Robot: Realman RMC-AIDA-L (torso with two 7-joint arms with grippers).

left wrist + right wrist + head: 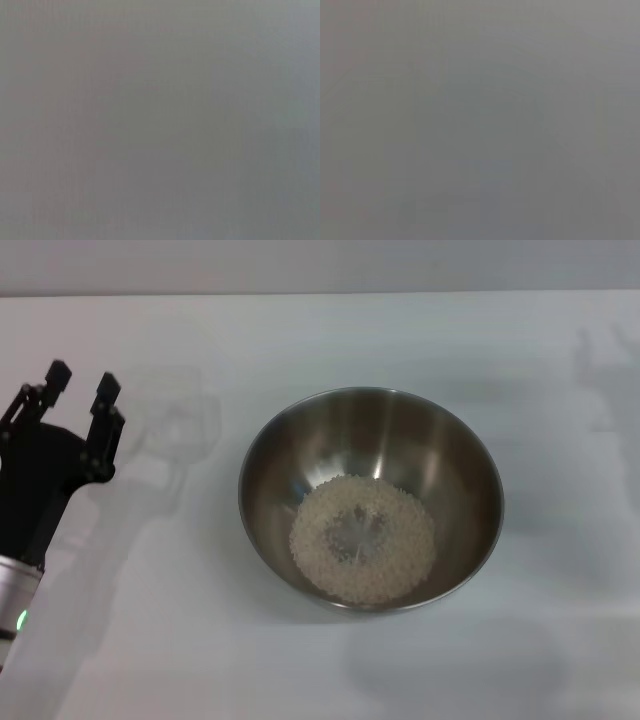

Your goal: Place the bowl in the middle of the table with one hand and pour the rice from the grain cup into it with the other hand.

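A: Logging the head view first. Landmark is the bowl [371,498], upright on the table [300,330], roughly mid-surface. Round, steel, rim unobstructed all the way round.

B: Contents?

A: Rice [363,539] in the bowl, a flat pale ring of grains on the floor, lying toward the near side, with a thinner patch at its centre where metal shows through.

B: Grippers?

A: Left gripper [81,388] sits well to the left of the bowl, apart from it, pointing away from the robot. Its two black fingers [103,392] are spread with a plain gap between the tips; released, gripping nothing. A green light shows on the silver arm segment below it.

B: Grain cup?

A: Faint. Just beyond the left gripper, between it and the bowl's left side, a translucent form that I read as the grain cup [178,422], standing on the table. Not touching the bowl. Whether the fingertips touch it, I cannot tell.

B: Right gripper?

A: Not seen in the head view.

B: Left wrist view?

A: Uniform grey field. Nothing legible; neither fingers nor bowl can be made out.

B: Right wrist view?

A: Same result: flat grey, no object distinguishable. Right claw state cannot be read from it.
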